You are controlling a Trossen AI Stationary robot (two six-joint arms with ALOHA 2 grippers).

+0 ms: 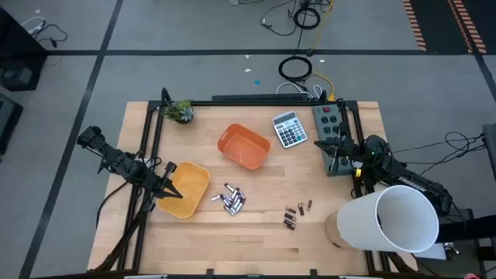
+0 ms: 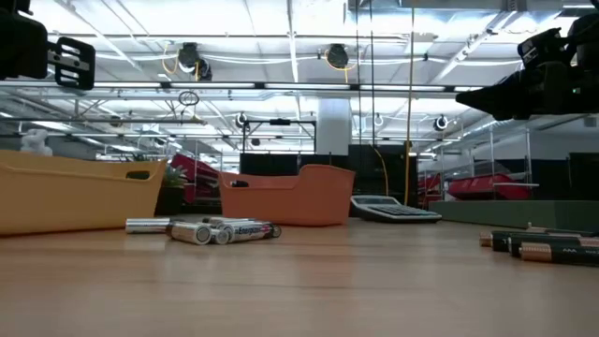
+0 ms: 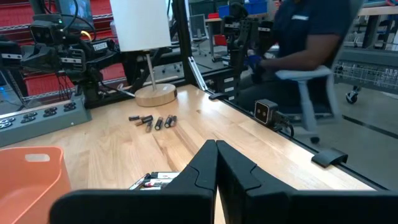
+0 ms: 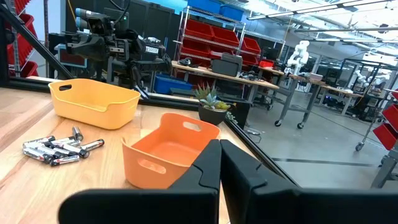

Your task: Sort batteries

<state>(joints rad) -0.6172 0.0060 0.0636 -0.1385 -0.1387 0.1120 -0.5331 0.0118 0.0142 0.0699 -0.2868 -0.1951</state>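
Nearest the table's front edge the batteries already lie in two loose heaps, which reads as the sort not yet begun: roughly ten silvery-grey batteries (image 1: 233, 200) near the middle and about five thin dark batteries (image 1: 295, 214) to their right. Beyond them two bins wait, a yellow bin (image 1: 186, 188) and an orange bin (image 1: 243, 146), presumably one per kind. The left gripper (image 1: 166, 188) hovers over the yellow bin and the right gripper (image 1: 338, 147) by the power strip (image 1: 328, 128), both with jaws closed and empty.

Overhead, table-level and both wrist views share the batteries (image 1: 233, 199).
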